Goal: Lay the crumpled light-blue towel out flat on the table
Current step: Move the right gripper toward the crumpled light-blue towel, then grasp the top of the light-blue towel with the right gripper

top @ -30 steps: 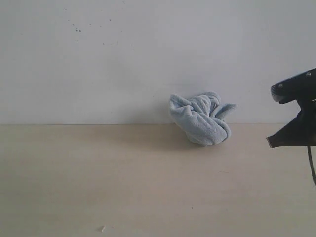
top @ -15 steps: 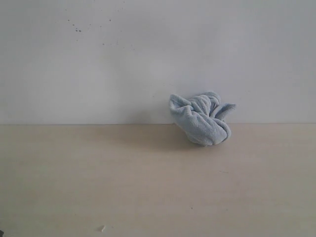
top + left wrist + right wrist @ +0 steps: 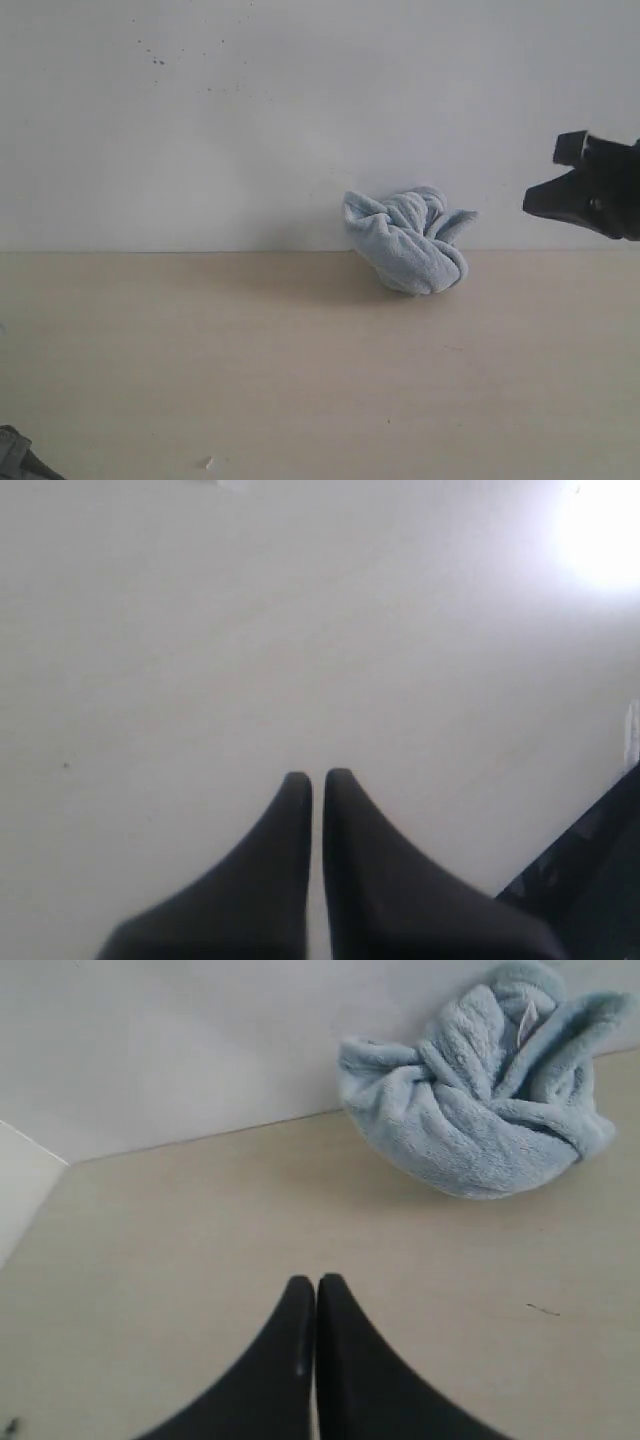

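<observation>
The towel [image 3: 410, 245] is a crumpled pale blue fluffy ball at the back of the beige table [image 3: 250, 360], against the wall. The right wrist view shows the towel [image 3: 480, 1110] with its small white tag [image 3: 525, 1020] among the folds. My right gripper [image 3: 535, 202] hangs above the table at the right edge, apart from the towel, and its shut fingers [image 3: 317, 1282] hold nothing. My left gripper [image 3: 317, 777] is shut over bare table [image 3: 250, 630], also holding nothing. Only a grey bit of the left arm [image 3: 15, 458] shows at the lower left corner.
A white wall [image 3: 300, 120] with a few dark specks rises right behind the towel. A tiny white crumb [image 3: 207, 463] lies near the table's front. A dark area past the table edge [image 3: 590, 880] shows in the left wrist view.
The right gripper left the view half a second ago and has come back higher at the right edge. A bit of the left arm has come in at the lower left. The towel is unmoved.
</observation>
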